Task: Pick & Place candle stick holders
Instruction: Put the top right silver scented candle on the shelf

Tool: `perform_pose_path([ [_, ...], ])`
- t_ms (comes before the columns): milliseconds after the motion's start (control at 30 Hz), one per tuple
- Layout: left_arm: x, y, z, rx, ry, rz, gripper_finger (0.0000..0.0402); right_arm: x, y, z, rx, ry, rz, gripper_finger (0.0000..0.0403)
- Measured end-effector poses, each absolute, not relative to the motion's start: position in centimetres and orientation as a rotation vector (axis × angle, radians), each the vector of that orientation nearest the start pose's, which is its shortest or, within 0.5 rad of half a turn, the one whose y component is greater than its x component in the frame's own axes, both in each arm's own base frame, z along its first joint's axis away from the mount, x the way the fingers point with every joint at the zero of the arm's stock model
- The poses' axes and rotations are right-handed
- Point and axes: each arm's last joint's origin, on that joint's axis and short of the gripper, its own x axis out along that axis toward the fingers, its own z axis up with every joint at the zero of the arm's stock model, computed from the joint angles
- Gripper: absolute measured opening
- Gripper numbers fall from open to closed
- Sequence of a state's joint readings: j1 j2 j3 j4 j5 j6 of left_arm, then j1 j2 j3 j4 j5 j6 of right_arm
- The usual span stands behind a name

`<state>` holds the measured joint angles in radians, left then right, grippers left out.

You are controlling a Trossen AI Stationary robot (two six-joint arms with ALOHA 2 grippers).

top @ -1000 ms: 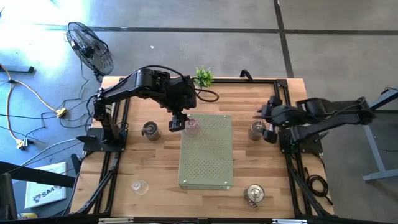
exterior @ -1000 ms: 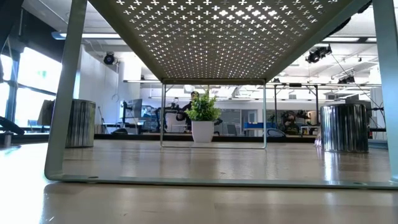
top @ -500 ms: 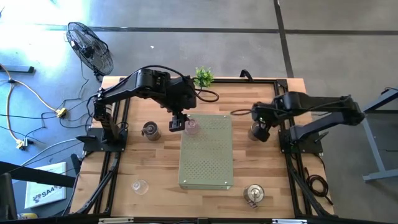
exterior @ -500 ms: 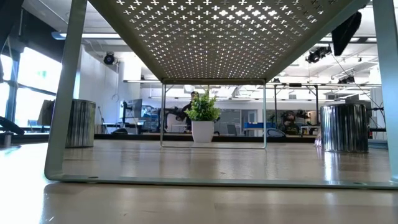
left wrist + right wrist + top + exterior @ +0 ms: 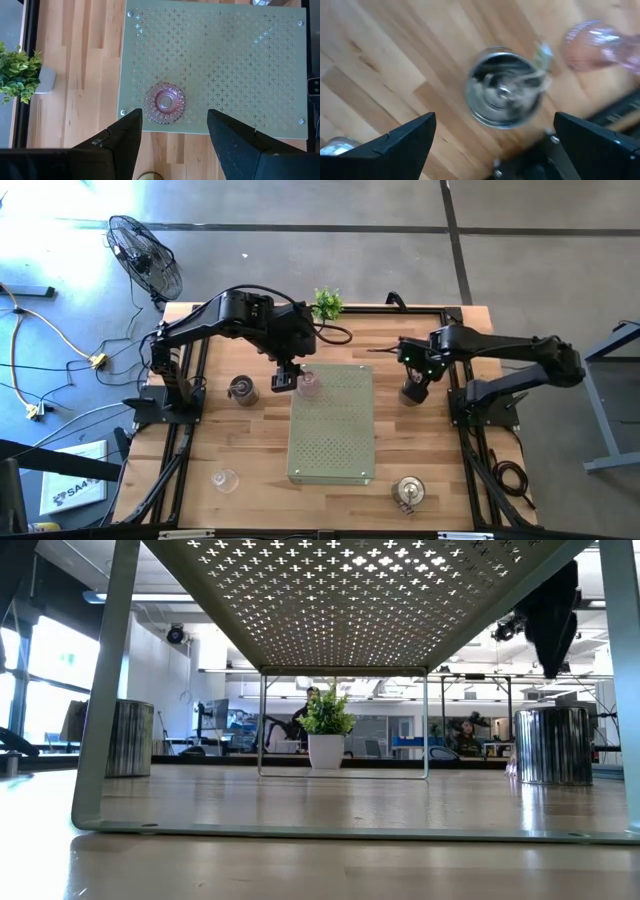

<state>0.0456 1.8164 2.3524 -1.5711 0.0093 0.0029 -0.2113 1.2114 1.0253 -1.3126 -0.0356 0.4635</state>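
High view: we are hovering our left gripper [image 5: 284,376] over the perforated shelf's [image 5: 332,442] far corner, fingers [image 5: 116,141] spread and gripping nothing, with a pink holder [image 5: 164,103] sitting on the shelf just beyond them. We are holding our right gripper [image 5: 412,391] wide open and empty above a silvery holder [image 5: 503,93]; another pinkish one [image 5: 592,44], blurred, is probably lying beside it.
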Motion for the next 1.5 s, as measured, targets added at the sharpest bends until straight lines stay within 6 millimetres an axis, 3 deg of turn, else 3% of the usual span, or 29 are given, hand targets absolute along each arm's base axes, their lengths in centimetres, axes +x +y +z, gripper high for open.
perform_pose_path([
  [467, 31.3, 1.4, 45.3, -0.026, 1.035, 0.032, 0.0221, 17.9, -4.7, 23.4, 0.536, 1.448, -0.472, 0.0399],
  [967, 31.3, 1.4, 45.3, -0.01, 1.035, 0.023, 0.0221, 18.2, -4.8, 23.3, 0.536, 1.414, -0.47, 0.0399],
  [1500, 32.4, 1.4, 42.0, -0.012, 1.178, 0.02, 0.0221, 18.9, -5.0, 22.4, 0.525, 1.45, -0.468, 0.0399],
])
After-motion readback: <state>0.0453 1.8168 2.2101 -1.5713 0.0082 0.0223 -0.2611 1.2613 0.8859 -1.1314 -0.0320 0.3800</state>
